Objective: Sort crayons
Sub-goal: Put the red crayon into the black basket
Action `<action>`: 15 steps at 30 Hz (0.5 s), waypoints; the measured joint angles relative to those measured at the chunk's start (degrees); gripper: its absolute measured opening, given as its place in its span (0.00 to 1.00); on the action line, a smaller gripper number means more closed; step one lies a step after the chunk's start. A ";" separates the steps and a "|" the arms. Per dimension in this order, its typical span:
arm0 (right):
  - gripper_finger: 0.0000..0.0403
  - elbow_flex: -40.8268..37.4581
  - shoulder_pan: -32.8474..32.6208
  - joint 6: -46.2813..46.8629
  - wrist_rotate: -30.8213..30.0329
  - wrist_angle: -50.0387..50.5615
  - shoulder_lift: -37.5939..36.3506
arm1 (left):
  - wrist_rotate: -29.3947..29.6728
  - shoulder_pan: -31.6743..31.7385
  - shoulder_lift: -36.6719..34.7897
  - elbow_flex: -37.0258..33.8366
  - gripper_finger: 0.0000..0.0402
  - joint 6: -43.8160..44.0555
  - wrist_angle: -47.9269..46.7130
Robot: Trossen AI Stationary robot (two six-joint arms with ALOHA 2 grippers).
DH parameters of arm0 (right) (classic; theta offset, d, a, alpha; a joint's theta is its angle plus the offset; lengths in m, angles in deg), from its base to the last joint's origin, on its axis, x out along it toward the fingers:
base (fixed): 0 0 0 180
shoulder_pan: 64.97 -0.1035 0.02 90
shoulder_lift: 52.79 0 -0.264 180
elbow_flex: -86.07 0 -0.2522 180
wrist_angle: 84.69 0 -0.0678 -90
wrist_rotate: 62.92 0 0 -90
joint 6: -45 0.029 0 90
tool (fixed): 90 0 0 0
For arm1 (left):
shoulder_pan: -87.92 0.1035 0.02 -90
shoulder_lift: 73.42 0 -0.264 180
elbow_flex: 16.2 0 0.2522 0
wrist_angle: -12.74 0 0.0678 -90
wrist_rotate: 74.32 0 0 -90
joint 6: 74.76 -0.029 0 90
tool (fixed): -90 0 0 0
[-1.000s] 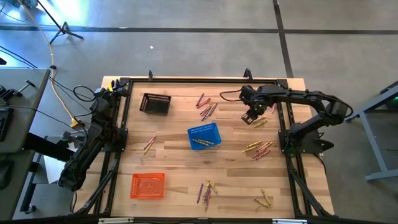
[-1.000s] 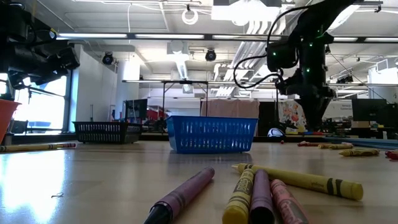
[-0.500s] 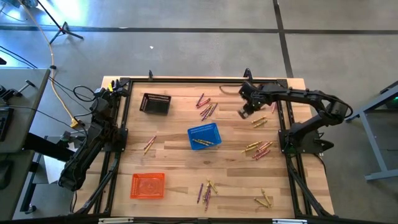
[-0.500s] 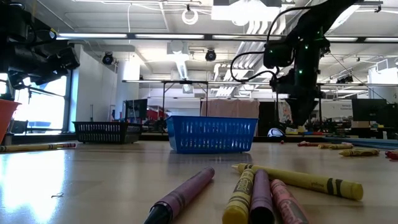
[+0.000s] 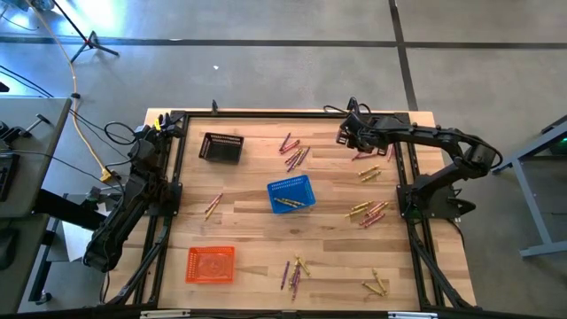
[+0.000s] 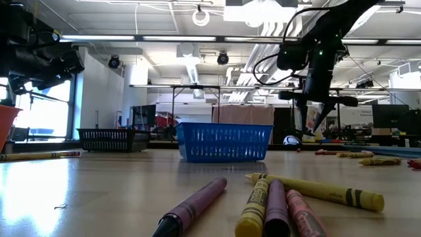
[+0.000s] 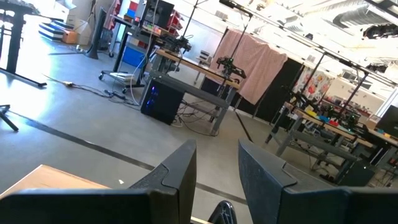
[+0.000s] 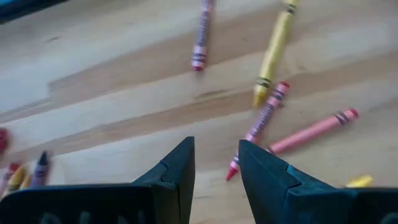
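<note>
Crayons lie loose on the wooden table in groups: far centre (image 5: pixel 293 151), right (image 5: pixel 368 212), near centre (image 5: pixel 293 270) and near right (image 5: pixel 376 285). A few lie in the blue basket (image 5: pixel 291 193). My right gripper (image 5: pixel 346 135) hangs open above the far right of the table, slanting down, nothing between its fingers. Its wrist view shows a yellow crayon (image 8: pixel 272 53), a purple-pink one (image 8: pixel 201 36) and two pink ones (image 8: pixel 313 132) lying flat below it. My left gripper (image 7: pixel 216 169) waits open at the left edge, pointing out into the room.
A black basket (image 5: pixel 221 147) stands at the far left and an orange basket (image 5: pixel 211 264) at the near left. Two crayons lie together left of the blue basket. Black rails (image 5: pixel 403 177) run along the table's sides.
My right gripper has swung toward the table's far edge and a little to the left while rolling about its wrist. Its fingers stay open. No crayon has moved.
</note>
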 joint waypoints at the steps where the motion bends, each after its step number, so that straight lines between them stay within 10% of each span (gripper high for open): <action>1: 0.27 0.00 0.20 0.66 0.04 0.56 0.38 | 0.00 0.00 0.00 0.00 0.26 0.00 -0.01; 15: 0.22 0.00 5.07 3.22 7.62 -3.78 10.45 | 0.00 0.01 0.00 0.00 0.26 0.00 0.00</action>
